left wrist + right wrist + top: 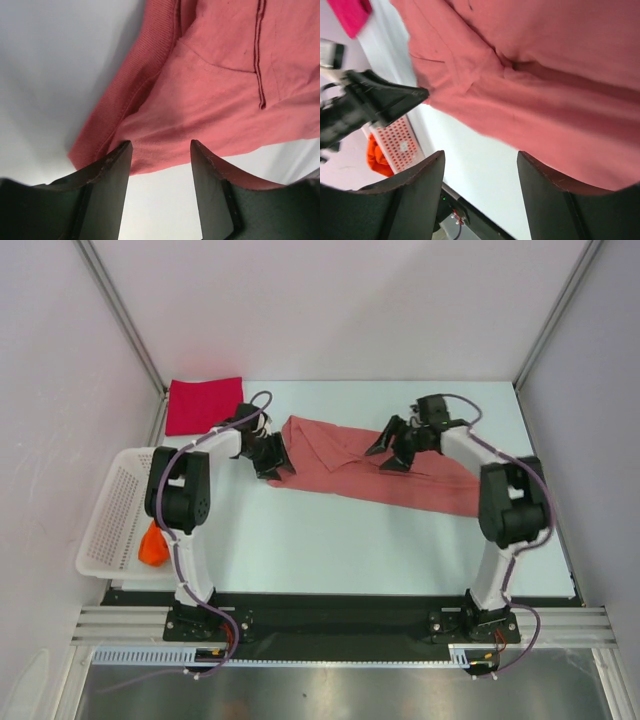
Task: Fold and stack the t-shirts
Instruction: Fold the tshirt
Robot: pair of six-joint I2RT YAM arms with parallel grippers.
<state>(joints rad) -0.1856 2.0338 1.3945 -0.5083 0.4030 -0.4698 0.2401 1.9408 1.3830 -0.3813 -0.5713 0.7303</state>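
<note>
while pale walls (350, 300) enclose it, table (350, 540) bears t-shirt (340, 465).

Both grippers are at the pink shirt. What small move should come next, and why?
Probably the left gripper should ease forward and close on the edge of the salmon-pink t-shirt: its jaws stand open with the hem just ahead, nothing held. The right gripper is open too, over the cloth.
</note>
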